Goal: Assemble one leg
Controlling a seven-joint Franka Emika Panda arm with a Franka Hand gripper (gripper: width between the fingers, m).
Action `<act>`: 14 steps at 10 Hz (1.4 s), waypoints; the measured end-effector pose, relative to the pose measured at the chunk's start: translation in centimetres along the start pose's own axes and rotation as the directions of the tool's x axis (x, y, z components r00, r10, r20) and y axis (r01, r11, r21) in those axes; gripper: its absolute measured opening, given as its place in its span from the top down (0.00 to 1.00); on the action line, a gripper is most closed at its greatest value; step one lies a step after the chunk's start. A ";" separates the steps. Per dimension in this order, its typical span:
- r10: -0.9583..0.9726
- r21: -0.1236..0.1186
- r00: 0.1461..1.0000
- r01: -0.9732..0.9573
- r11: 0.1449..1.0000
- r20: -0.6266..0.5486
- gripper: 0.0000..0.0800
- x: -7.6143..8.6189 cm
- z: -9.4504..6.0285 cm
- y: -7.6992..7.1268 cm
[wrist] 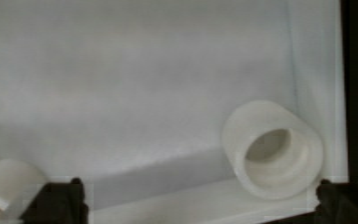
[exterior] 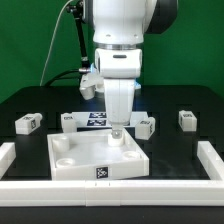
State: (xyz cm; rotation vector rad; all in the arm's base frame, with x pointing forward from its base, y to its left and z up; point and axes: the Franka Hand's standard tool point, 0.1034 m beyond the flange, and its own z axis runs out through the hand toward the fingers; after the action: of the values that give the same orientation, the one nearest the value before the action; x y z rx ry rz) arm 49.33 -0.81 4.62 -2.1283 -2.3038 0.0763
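front rail (exterior: 40, 190): ran along the table edge, before the tray
tray (exterior: 85, 158): lay flat, sockets upward, no leg seen standing in it
gripper (exterior: 117, 134): hung low over the tray's far edge, fingers spread wide, a tray socket between them
socket (wrist: 274, 150): sat on the tray, between the fingers
leg (exterior: 147, 125): lay just behind the tray, untouched, apart from the gripper
step: probably leg not yet fetched
next move: called for lifting off the tray, reaching behind it, closing squarely on the leg

Tray (exterior: 80, 172) floor flat, open; raised socket (wrist: 274, 160) close beside spread jaws. Behind tray, marker board (exterior: 95, 120) flanked by two legs (exterior: 68, 122) (exterior: 147, 126), gaps narrow. Two more legs (exterior: 28, 123) (exterior: 186, 119) farther out, open table (exterior: 40, 100) around them. White rail (exterior: 212, 158) fences table edges.
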 end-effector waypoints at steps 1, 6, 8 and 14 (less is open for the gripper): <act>-0.063 0.000 0.998 0.063 0.998 -0.003 0.19 -0.9 0.4 -0.3; -0.210 0.029 0.977 0.211 0.977 -0.029 0.19 -4.7 2.6 -3.1; -0.228 0.034 0.973 0.229 0.973 -0.044 0.19 -4.9 3.5 -3.6; -0.152 0.053 0.987 0.154 0.987 -0.046 0.66 -4.3 3.8 -3.6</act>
State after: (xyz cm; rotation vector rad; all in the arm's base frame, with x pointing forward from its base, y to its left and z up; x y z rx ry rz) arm 45.93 -5.50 1.13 -1.9015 -2.4013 0.0945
